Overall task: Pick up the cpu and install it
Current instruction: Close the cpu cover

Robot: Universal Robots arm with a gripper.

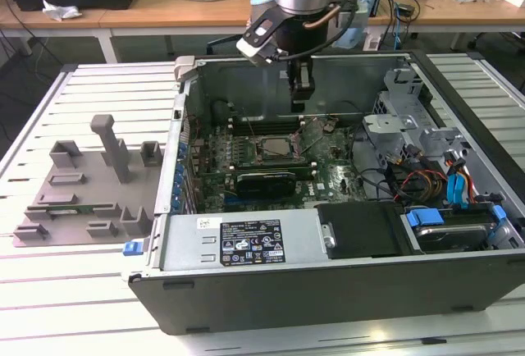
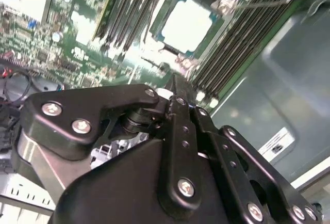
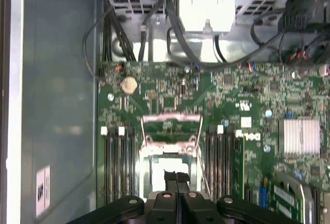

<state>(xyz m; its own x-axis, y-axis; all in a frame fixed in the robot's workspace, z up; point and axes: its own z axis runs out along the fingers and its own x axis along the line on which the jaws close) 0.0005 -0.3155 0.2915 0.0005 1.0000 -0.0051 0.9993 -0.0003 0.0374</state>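
Cpu (image 2: 185,25) is a thin, flat square with a bright silver-pale top. It sits level in the socket (image 1: 275,148), between the two banks of memory slots (image 3: 116,167) and toward the motherboard's (image 3: 232,87) edge along the case wall. The gripper (image 3: 176,176) hangs above the chip, apart from it. Its jaws are pressed together, pinching nothing.

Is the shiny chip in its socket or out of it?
In. The cpu lies flat inside the socket frame on the green board, apart from the gripper above it.
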